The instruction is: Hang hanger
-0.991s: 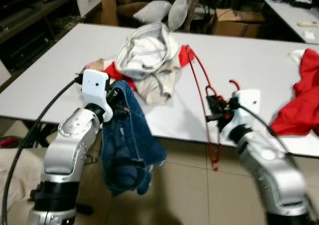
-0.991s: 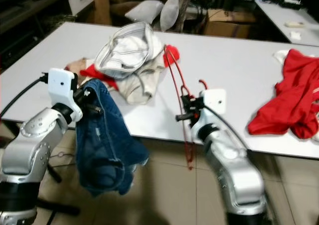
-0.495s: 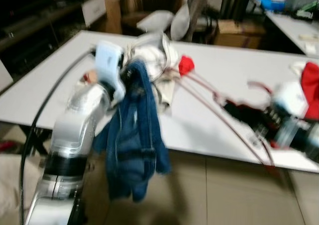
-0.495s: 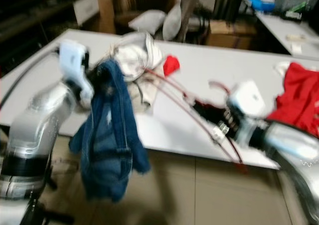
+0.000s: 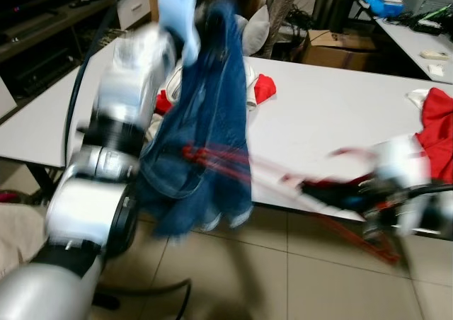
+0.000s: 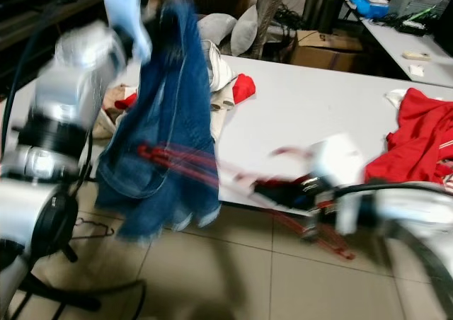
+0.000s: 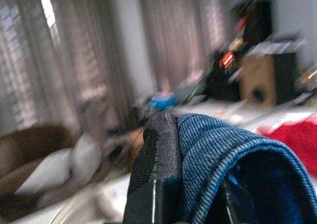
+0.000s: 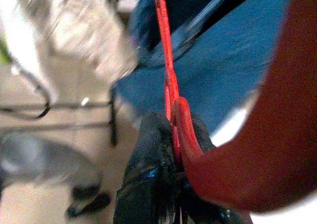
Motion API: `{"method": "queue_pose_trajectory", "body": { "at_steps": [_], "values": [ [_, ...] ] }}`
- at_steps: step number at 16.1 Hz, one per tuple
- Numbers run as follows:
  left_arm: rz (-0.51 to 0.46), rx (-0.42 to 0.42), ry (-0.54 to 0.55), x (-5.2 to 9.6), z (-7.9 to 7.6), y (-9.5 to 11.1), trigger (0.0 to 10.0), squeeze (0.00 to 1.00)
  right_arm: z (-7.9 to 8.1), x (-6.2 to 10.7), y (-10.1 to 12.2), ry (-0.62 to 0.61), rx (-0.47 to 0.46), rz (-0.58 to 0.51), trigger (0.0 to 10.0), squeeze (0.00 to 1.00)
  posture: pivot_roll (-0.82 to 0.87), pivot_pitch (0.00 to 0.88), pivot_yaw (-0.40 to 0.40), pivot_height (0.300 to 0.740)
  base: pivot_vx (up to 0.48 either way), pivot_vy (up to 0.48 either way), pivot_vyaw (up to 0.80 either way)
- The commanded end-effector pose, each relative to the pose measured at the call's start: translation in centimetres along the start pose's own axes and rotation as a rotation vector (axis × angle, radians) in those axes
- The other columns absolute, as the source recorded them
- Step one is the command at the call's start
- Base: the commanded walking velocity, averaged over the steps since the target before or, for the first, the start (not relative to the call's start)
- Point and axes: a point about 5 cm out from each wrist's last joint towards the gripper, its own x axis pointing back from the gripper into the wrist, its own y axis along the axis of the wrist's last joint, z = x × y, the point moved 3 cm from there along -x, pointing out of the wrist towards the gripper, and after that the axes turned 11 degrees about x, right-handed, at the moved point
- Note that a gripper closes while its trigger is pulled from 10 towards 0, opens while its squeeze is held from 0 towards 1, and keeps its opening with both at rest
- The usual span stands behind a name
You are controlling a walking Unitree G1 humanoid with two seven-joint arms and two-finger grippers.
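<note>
Denim jeans pinched by left end effector | right end effector clamps red hanger; eye views blurred.

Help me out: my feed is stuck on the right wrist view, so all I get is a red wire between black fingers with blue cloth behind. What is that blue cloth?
Observer: A pair of blue jeans, hanging from the raised left end effector.
Operator: Is it really gripped there?
Observer: Yes, the left wrist view shows the denim folded between its fingers.
Operator: Where is my red hanger pointing?
Observer: From the right end effector, its far end reaches across to the jeans, over the near edge of the white table.
</note>
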Motion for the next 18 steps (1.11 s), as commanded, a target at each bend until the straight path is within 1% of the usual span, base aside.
{"method": "queue_pose_trajectory", "body": {
  "at_steps": [1,3,4,5,6,7,8,9,10,11,12,13,14,15,16,17,18],
  "values": [
    [-0.085,0.013,-0.074,-0.8,-1.2,2.5,10.0,0.00,-0.6,-0.6,-1.3,-0.025,-0.005,0.082,10.0,0.00,0.04,0.000,-0.041,0.740,0.000,0.000,0.00],
    [-0.127,0.044,-0.128,-1.0,-2.0,3.7,10.0,0.00,-1.5,-1.5,-2.4,-0.070,0.004,0.145,10.0,0.00,0.04,0.000,-0.042,0.740,0.000,0.000,0.00],
    [-0.224,0.104,-0.245,-1.0,-3.5,6.5,10.0,0.00,-5.8,-2.8,-3.8,-0.245,0.010,0.256,10.0,0.00,0.05,0.000,-0.055,0.740,0.000,0.000,0.00],
    [-0.243,0.111,-0.261,-0.9,-3.6,7.0,10.0,0.00,-6.9,-2.8,-3.8,-0.294,0.023,0.274,10.0,0.00,0.05,0.000,-0.055,0.740,0.000,0.000,0.00],
    [-0.263,0.112,-0.273,-0.7,-3.7,7.5,10.0,0.00,-9.1,-2.3,-3.6,-0.411,0.054,0.287,10.0,0.00,0.06,0.000,-0.066,0.740,0.000,0.000,0.00],
    [-0.277,0.112,-0.283,-0.7,-3.8,7.9,10.0,0.00,-10.5,-1.8,-3.3,-0.489,0.075,0.296,10.0,0.00,0.06,0.000,-0.066,0.740,0.000,0.000,0.00],
    [-0.314,0.110,-0.298,-0.3,-3.8,8.9,10.0,0.00,-15.3,0.7,-1.3,-0.764,0.112,0.251,10.0,0.00,0.06,0.000,-0.077,0.740,0.000,0.000,0.00],
    [-0.333,0.109,-0.295,-0.1,-3.6,9.2,10.0,0.00,-17.4,2.4,0.2,-0.901,0.125,0.204,10.0,0.00,0.06,0.000,-0.081,0.740,0.000,0.000,0.00],
    [-0.345,0.105,-0.289,0.1,-3.4,9.3,10.0,0.00,-18.9,3.9,1.3,-1.009,0.141,0.166,10.0,0.00,0.06,0.000,-0.082,0.740,0.000,0.000,0.00],
    [-0.349,0.107,-0.282,0.2,-3.2,9.1,10.0,0.00,-19.7,5.0,2.1,-1.073,0.149,0.140,10.0,0.00,0.06,0.000,-0.082,0.740,0.000,0.000,0.00],
    [-0.330,0.121,-0.254,0.2,-2.7,7.8,10.0,0.00,-20.6,6.0,2.5,-1.131,0.159,0.114,10.0,0.00,0.05,0.000,-0.082,0.740,0.000,0.000,0.00],
    [-0.300,0.119,-0.227,0.1,-2.5,6.2,10.0,0.00,-20.6,5.9,2.0,-1.127,0.153,0.125,10.0,0.00,0.05,0.000,-0.083,0.740,0.000,0.000,0.00],
    [-0.250,0.131,-0.174,-0.1,-2.0,3.6,10.0,0.00,-20.2,5.4,0.9,-1.111,0.145,0.150,10.0,0.00,0.04,0.000,-0.078,0.740,0.000,0.000,0.00],
    [-0.150,0.134,-0.096,-0.3,-1.6,-0.8,10.0,0.00,-19.4,4.5,-1.0,-1.086,0.127,0.187,10.0,0.00,0.03,0.000,-0.072,0.740,0.000,0.000,0.00],
    [-0.040,0.109,-0.035,-0.2,-1.6,-4.5,10.0,0.00,-18.7,3.9,-2.3,-1.067,0.101,0.205,10.0,0.00,0.02,0.000,-0.060,0.740,0.000,0.000,0.00],
    [0.064,0.078,-0.001,0.2,-1.8,-7.8,10.0,0.00,-18.1,3.4,-3.3,-1.049,0.078,0.217,10.0,0.00,0.01,0.000,-0.052,0.740,0.000,0.000,0.00],
    [0.306,0.030,0.071,1.9,-2.3,-14.8,10.0,0.00,-16.2,2.2,-5.3,-0.987,0.033,0.234,10.0,0.00,0.00,0.000,-0.046,0.740,0.000,0.000,0.00]
  ]
}}
